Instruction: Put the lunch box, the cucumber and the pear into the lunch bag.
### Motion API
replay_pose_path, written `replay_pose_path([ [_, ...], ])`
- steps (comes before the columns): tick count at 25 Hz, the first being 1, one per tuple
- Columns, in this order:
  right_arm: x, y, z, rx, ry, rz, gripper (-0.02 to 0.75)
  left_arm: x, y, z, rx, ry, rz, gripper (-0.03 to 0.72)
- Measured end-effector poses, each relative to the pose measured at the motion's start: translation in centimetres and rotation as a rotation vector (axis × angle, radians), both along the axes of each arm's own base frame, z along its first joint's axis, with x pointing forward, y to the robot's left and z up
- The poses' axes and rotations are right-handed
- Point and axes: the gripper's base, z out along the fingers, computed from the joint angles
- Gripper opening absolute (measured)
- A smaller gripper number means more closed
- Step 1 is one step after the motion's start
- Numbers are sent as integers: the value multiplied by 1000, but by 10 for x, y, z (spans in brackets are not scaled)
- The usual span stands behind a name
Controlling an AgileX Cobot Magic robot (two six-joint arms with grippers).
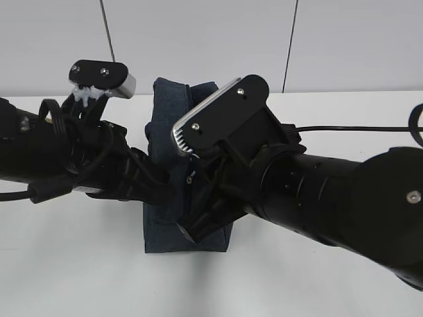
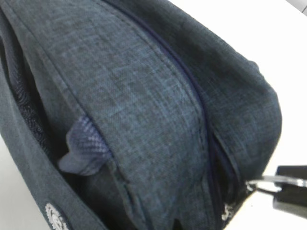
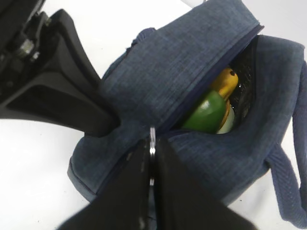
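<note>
The right gripper [image 3: 151, 143] pinches the bag's zipper ring [image 3: 152, 135]; the left gripper [image 3: 108, 125], pressed together, steadies the lunch bag [image 3: 192, 76]. Beyond, pear [image 3: 225, 80] and cucumber [image 3: 204, 112] sit inside.

The lunch bag [image 1: 173, 165], dark navy fabric, stands upright on the white surface [image 1: 79, 264] with its zipper partly open at one end. Inside the gap, the yellow pear [image 3: 224, 80] lies against the green cucumber [image 3: 206, 113]. A pale edge, possibly the lunch box [image 3: 225, 123], shows beneath them.
</note>
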Motion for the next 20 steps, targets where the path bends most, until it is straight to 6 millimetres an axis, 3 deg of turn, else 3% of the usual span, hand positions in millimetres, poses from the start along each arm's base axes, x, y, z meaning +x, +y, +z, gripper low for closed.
replay_pose_path([
  [20, 7, 7, 32, 37, -103, 13, 0, -10, 0, -5, 72, 70, -117, 7],
])
